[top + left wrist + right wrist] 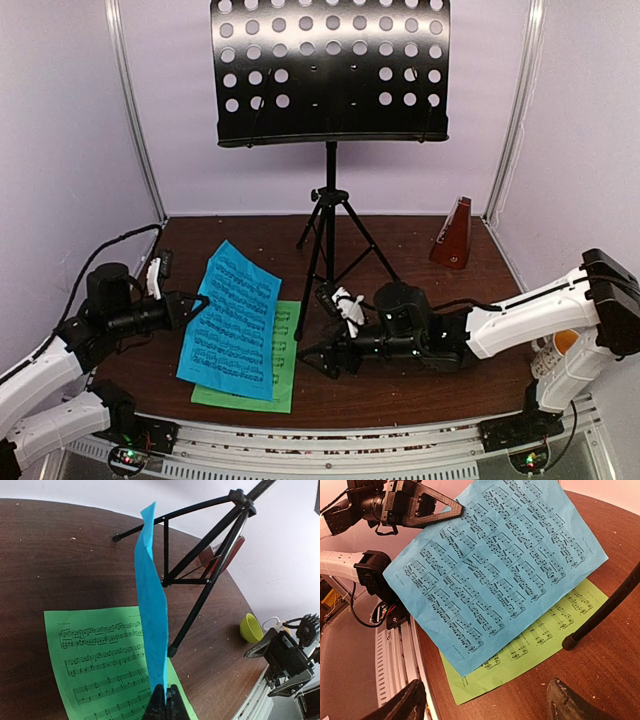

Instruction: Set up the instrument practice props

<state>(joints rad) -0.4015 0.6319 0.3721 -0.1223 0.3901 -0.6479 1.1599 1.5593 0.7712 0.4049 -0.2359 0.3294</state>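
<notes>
The black music stand [330,70] rises at the back on its tripod [200,575]. My left gripper [200,302] is shut on the left edge of the blue music sheet [232,320], which is lifted and tilted above the green sheet [283,385] lying flat on the table. In the left wrist view the blue sheet [152,610] stands edge-on from the pinched jaws of the left gripper [167,700]. My right gripper [312,360] is open and empty, above the table by the sheets' right side, with its fingers [415,700] wide apart. The reddish-brown metronome [453,235] stands at the back right.
A tripod foot [570,642] rests at the green sheet's [530,655] right edge, close to my right gripper. A yellow-green bowl [251,627] sits at the table's right side. White walls enclose the table, and a metal rail [330,440] runs along its near edge.
</notes>
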